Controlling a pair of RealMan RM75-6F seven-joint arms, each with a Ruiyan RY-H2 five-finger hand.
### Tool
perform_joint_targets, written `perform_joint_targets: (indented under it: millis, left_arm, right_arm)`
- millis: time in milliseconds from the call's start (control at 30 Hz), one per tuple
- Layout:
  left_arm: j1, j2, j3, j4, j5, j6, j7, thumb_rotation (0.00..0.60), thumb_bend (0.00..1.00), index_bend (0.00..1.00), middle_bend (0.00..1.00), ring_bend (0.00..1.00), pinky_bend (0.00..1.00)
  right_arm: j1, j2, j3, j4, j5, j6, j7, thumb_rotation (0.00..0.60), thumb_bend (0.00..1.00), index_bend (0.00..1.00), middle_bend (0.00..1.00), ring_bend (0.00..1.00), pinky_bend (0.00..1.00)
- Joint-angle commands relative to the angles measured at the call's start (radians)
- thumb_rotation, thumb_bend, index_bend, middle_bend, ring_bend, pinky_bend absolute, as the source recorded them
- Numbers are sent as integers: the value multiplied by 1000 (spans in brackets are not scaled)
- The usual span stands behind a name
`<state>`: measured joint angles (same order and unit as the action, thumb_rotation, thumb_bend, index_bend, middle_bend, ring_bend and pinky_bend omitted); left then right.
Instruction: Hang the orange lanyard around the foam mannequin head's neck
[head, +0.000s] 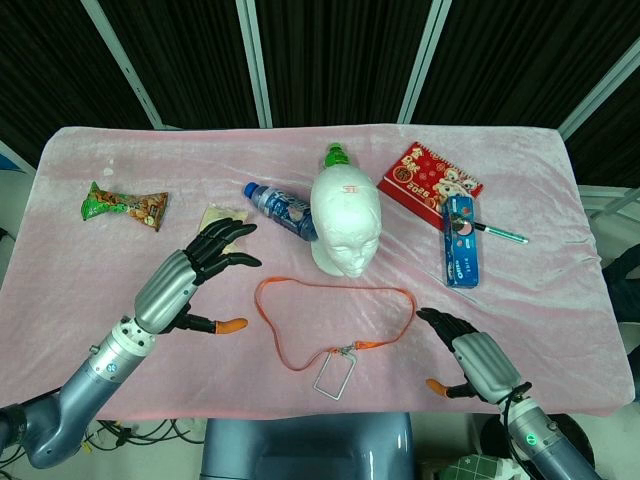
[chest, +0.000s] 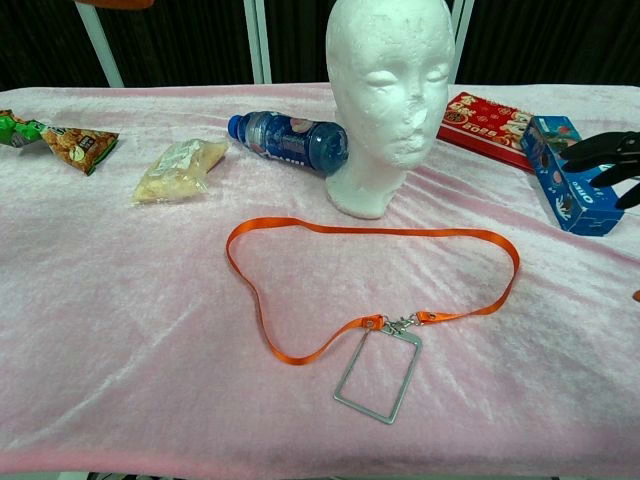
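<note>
The orange lanyard lies in a flat loop on the pink cloth, its clear badge holder at the near end. Just behind the loop stands the white foam mannequin head, upright. My left hand hovers left of the loop, fingers spread and holding nothing; only an orange tip of it shows at the top left of the chest view. My right hand hovers right of the loop near the front edge, fingers apart and empty; its dark fingertips show at the chest view's right edge.
A blue water bottle lies left of the head, a green-capped bottle behind it. A snack packet, a green snack bag, a red calendar, a blue box and a pen lie around.
</note>
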<state>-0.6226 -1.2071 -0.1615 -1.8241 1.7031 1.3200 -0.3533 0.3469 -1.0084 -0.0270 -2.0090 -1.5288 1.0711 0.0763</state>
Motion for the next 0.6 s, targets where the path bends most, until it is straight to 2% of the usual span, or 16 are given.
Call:
perform_joint_targets:
  millis: [33, 200, 367, 600]
  left_arm:
    - [18, 18, 23, 16, -14, -14, 60, 600, 122, 271, 50, 0, 0]
    - [66, 60, 52, -12, -112, -42, 187, 600, 122, 276, 50, 0, 0]
    - [121, 88, 65, -85, -279, -59, 305, 600, 147, 279, 49, 0, 0]
    - [136, 22, 39, -17, -442, -57, 429, 600, 157, 294, 47, 0, 0]
  right_arm:
    - [-8, -8, 10, 5, 30, 15, -13, 600, 152, 81, 73, 116, 167]
    - [-4, -22, 47, 30, 119, 23, -27, 600, 153, 99, 80, 116, 167]
    - [16, -73, 104, 80, 260, 29, -104, 600, 152, 111, 84, 115, 167]
    - [83, -148, 164, 118, 444, -23, -193, 600, 153, 155, 88, 116, 167]
